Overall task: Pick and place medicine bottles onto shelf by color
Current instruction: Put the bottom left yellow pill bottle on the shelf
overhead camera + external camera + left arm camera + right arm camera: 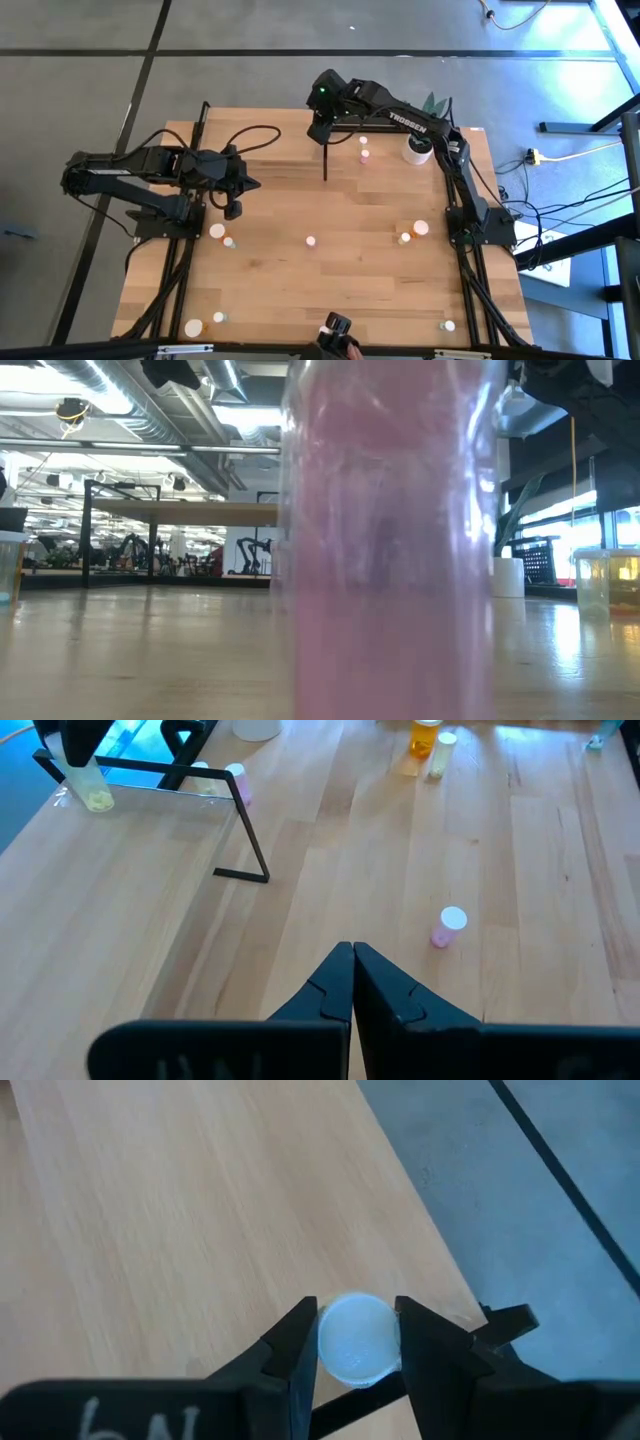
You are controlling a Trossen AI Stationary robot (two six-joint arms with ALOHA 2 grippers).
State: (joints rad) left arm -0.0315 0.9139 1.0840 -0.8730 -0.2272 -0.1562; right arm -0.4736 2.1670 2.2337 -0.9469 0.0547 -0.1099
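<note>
We note a light-wood tabletop (330, 275) on a dark frame, standing on a grey floor (100, 80) crossed by dark seams. A white plant pot (417, 151) sits near the table's far right corner — green leaves rise from it. Black cables (255, 135) loop across the far left part of the top. Off the right edge, a yellow cable (580, 152) runs from a small plug across the floor. Beyond the table — a hall with ceiling ducts (120, 400) and strip lights.

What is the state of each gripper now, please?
Left gripper: closed, holding nothing.
Right gripper: closed on a white-capped bottle; its body is pale and see-through.
</note>
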